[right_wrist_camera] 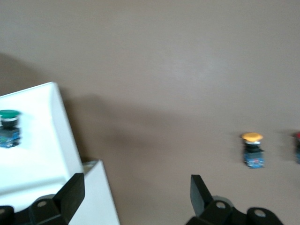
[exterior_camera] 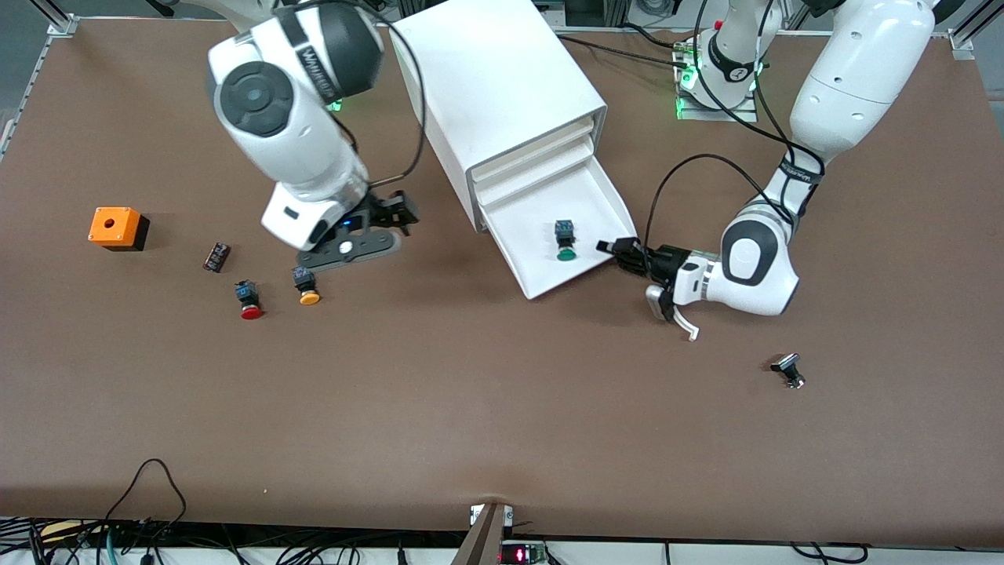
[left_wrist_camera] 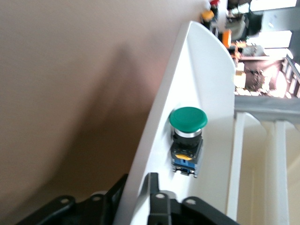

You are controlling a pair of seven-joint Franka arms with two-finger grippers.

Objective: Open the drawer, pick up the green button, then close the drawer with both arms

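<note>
The drawer (exterior_camera: pixel 549 275), the lowest tier of the white cabinet (exterior_camera: pixel 502 86), stands pulled out. The green-capped button (exterior_camera: pixel 565 240) lies inside it on its side. My left gripper (exterior_camera: pixel 616 251) is at the drawer's side wall toward the left arm's end. In the left wrist view my left gripper (left_wrist_camera: pixel 136 187) has one finger outside and one inside the drawer wall (left_wrist_camera: pixel 206 84), slightly open, with the button (left_wrist_camera: pixel 187 133) just ahead. My right gripper (exterior_camera: pixel 401 213) hangs open and empty over the table beside the cabinet. In its wrist view my right gripper (right_wrist_camera: pixel 136 187) is spread wide, with the drawer (right_wrist_camera: pixel 37 150) and the button (right_wrist_camera: pixel 9 126) to one side.
Toward the right arm's end lie an orange-capped button (exterior_camera: pixel 307 286), a red-capped button (exterior_camera: pixel 250 300), a small dark part (exterior_camera: pixel 216 256) and an orange box (exterior_camera: pixel 118 227). A small black and silver part (exterior_camera: pixel 789 370) lies near the left arm's end. The orange-capped button also shows in the right wrist view (right_wrist_camera: pixel 252 149).
</note>
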